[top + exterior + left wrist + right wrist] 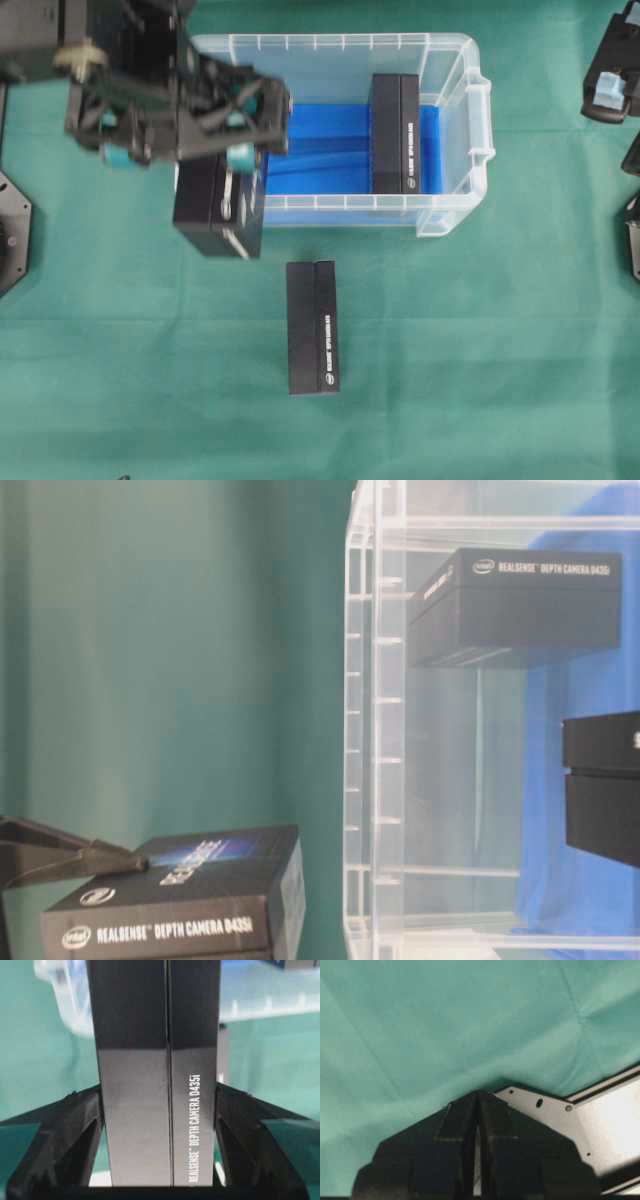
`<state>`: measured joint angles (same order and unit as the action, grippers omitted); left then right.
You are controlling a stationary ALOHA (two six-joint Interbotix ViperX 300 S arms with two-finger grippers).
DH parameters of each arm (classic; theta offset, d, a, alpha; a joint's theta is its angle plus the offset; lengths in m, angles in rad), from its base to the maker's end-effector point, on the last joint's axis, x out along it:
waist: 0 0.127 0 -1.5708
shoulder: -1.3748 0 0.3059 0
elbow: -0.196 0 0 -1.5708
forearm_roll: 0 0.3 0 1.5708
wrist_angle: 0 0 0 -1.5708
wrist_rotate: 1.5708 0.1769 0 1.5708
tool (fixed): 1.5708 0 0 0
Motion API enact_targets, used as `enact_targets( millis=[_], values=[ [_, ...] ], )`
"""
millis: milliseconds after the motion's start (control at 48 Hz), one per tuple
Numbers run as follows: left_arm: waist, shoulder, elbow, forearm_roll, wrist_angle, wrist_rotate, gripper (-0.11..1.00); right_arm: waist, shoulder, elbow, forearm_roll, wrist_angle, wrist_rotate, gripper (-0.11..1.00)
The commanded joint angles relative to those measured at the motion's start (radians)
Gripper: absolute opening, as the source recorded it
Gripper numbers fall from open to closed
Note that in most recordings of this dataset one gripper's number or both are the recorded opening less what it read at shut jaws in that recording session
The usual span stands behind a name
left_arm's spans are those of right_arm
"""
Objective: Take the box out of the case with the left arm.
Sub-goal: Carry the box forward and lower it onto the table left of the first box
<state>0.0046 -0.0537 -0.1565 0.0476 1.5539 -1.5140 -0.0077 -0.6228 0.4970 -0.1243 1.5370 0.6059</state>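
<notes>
With your left end effector [175, 125] clamped on the box [218, 205], carry it clear of the case [455, 140], then lower it flat onto the worktop [480, 350].

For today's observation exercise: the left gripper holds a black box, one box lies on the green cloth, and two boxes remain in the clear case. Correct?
Not quite. The overhead view shows only one box remaining in the clear case. The left gripper does hold a black box, and another box lies on the green cloth.

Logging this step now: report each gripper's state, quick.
Left gripper: closed on a black box, held above the green cloth at the case's outer corner.
Right gripper: shut, holding nothing.
</notes>
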Motion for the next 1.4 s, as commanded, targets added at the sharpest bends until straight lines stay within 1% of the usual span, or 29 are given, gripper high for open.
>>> enact_targets(
  millis=[0,209,229,417,563,647,813,1001,1189,1251,1376],
  values=[
    [-0.055,-0.035,-0.009,0.012,-0.002,-0.043,0.61,0.0,-0.002,-0.008,-0.003,-0.003,0.0,0.0],
    [-0.163,-0.043,0.017,0.029,-0.003,-0.175,0.61,0.0,-0.002,-0.008,-0.003,-0.005,-0.006,0.0],
    [-0.178,-0.043,0.018,0.029,-0.002,-0.196,0.61,0.0,-0.002,-0.009,-0.003,-0.005,-0.006,0.0],
    [-0.287,-0.032,0.015,0.029,-0.002,-0.319,0.61,0.0,-0.002,-0.008,-0.003,-0.005,-0.006,0.0],
    [-0.347,-0.025,0.006,0.028,-0.002,-0.39,0.61,0.0,-0.002,-0.008,-0.003,-0.005,-0.006,0.0],
    [-0.364,-0.018,0.002,0.029,-0.002,-0.407,0.61,0.0,-0.002,-0.008,-0.003,-0.005,-0.006,0.0],
    [-0.364,-0.009,0.011,0.031,-0.002,-0.408,0.61,0.0,-0.002,-0.009,-0.003,-0.003,-0.005,0.0],
    [-0.364,-0.002,0.043,0.052,-0.009,-0.41,0.61,0.0,-0.002,-0.008,-0.003,-0.005,-0.005,0.0],
    [-0.365,0.009,0.114,0.064,-0.035,-0.41,0.61,0.0,-0.002,-0.008,-0.003,-0.005,-0.005,0.0],
    [-0.365,0.009,0.156,0.077,-0.052,-0.411,0.61,0.0,-0.002,-0.008,-0.003,-0.005,-0.005,0.0],
    [-0.365,0.009,0.23,0.084,-0.118,-0.416,0.61,0.0,0.0,-0.008,-0.003,-0.005,-0.005,0.0]
  ],
)
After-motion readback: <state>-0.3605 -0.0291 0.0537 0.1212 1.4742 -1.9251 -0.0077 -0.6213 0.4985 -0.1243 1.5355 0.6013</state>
